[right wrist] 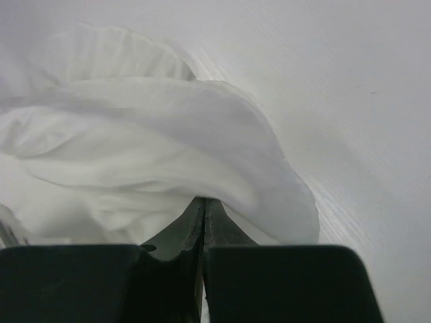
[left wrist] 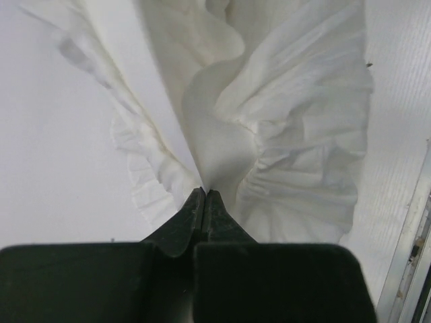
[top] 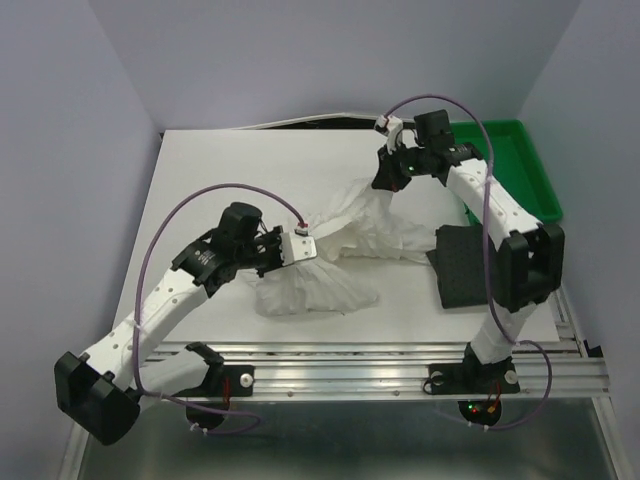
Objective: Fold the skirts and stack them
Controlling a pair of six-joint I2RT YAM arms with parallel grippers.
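The left hand (top: 300, 247) and right hand (top: 385, 187) are each pinching the white skirt (top: 345, 245) mid-frame on the worktop (top: 220, 170), apparently just beginning its fold, while the dark skirt (top: 462, 268) is lying folded at right.

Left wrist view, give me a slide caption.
Left gripper shut on a fold of the white skirt.

White table (top: 220, 160), aluminium rail (top: 350, 370) along near edge; 3 pale lilac walls (top: 300, 60); even light.
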